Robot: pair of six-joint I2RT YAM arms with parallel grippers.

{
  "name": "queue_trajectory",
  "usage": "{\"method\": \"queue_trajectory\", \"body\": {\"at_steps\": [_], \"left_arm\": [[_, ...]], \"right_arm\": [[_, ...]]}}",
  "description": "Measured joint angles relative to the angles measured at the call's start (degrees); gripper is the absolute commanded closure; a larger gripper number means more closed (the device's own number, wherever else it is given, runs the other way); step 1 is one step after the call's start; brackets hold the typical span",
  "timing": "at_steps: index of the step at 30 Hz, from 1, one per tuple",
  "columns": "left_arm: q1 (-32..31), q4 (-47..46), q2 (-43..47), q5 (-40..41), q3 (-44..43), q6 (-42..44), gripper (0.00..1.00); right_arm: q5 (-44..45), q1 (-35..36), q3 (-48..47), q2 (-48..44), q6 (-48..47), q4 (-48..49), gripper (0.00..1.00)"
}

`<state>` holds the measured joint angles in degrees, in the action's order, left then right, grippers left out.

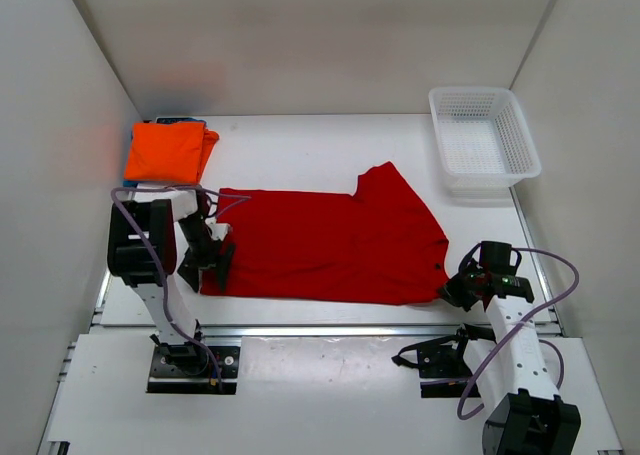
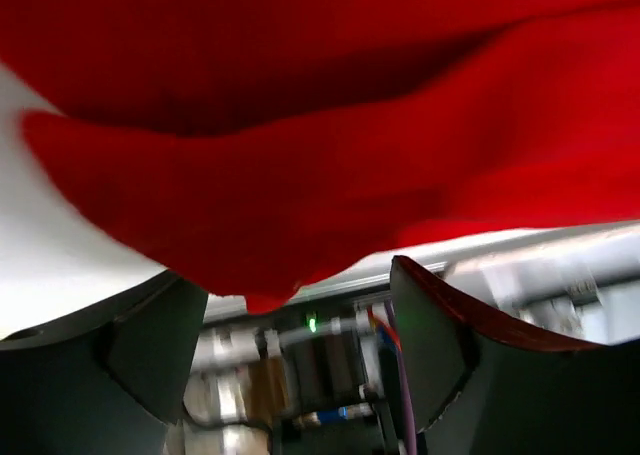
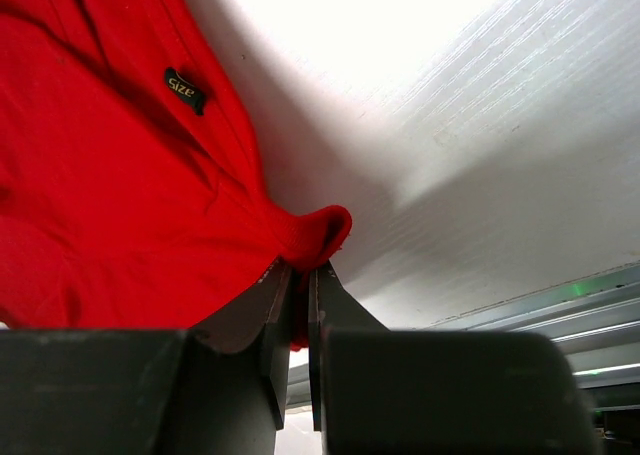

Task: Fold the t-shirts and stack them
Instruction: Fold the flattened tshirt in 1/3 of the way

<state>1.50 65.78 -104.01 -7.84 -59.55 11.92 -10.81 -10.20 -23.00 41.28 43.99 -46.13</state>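
Lying flat across the middle of the smooth white worktop [image 1: 300, 155], the red shirt [image 1: 320, 245] makes a long, wide shape. Its left end is straight, and one short sleeve points to the far side. The cloth is soft and matte, with some low wrinkles near the right end. The right fingers [image 3: 255, 310] are closed tightly on the near right corner of this shirt, where a small roll of red cloth bulges out just above their tips. A little dark label [image 3: 185, 88] with the word "size" sits on the cloth near that corner. The left fingers [image 2: 150, 350] stand wide apart at the near left corner of the shirt. A loose red edge hangs down between them, and I cannot tell if it touches either one. At the far left corner of the worktop the orange shirt [image 1: 165, 152] lies folded into a neat, thick rectangle on top of the blue shirt [image 1: 180, 121], of which only a thin edge shows. At the far right stands a white plastic basket [image 1: 470, 91] with lattice walls.
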Motion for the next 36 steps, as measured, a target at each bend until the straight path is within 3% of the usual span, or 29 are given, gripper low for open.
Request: {"method": "queue_trajectory", "body": {"at_steps": [2,5,7,8,9,15,21,24,29,31,32,33,34,35,36], "left_arm": [[0.00,1.81,-2.32,1.11,0.07,-0.94,0.18],[-0.09,2.56,-2.62,1.84,0.35,-1.77,0.39],[-0.11,2.38,-2.64,2.12,0.35,-2.10,0.81],[-0.11,2.32,-2.64,2.19,0.35,-2.05,0.94],[-0.11,2.27,-2.64,2.21,0.35,-1.88,0.98],[0.24,2.21,-1.55,2.21,0.63,-1.05,1.00],[-0.68,4.92,5.51,2.10,-1.75,0.20,1.00],[-1.73,6.29,8.28,1.90,-1.97,1.64,0.92],[-2.27,7.72,9.94,2.93,4.02,3.37,0.80],[-2.19,8.85,10.01,3.37,5.84,3.96,0.67],[-2.12,9.44,10.08,3.63,6.08,4.02,0.54],[-2.05,9.60,10.21,4.04,6.08,4.15,0.33],[-2.01,9.62,10.43,4.39,6.08,4.35,0.22],[-1.97,9.64,10.67,4.55,6.08,4.35,0.02],[-1.62,9.68,10.84,4.94,6.08,4.42,0.02]], "right_arm": [[0.00,-0.04,0.00,-0.28,0.00,-0.22,1.00],[0.02,-0.07,0.00,-0.24,0.02,-0.83,1.00],[0.00,-0.26,0.00,-0.11,0.15,-1.29,1.00],[0.00,-0.37,-0.02,-0.11,0.22,-1.57,1.00],[0.00,-0.37,-0.09,-0.11,0.26,-2.08,1.00],[0.07,0.20,-3.89,-0.90,0.24,-9.51,1.00],[0.20,0.70,-7.28,-2.45,-1.20,-13.99,0.97],[0.24,-0.22,-8.68,-1.75,-2.97,-16.02,0.83],[1.07,-1.99,-13.79,-0.13,-7.63,-19.93,0.78],[1.73,-1.92,-16.04,1.07,-9.18,-20.96,0.64],[2.01,-1.60,-17.20,1.88,-9.64,-21.55,0.61],[2.60,-0.94,-18.60,3.15,-10.23,-22.01,0.55],[3.02,-0.04,-20.39,4.63,-10.71,-22.53,0.48],[3.96,1.44,-22.49,6.60,-11.04,-23.08,0.48],[4.92,3.19,-24.83,8.48,-11.43,-23.54,0.47]]}}
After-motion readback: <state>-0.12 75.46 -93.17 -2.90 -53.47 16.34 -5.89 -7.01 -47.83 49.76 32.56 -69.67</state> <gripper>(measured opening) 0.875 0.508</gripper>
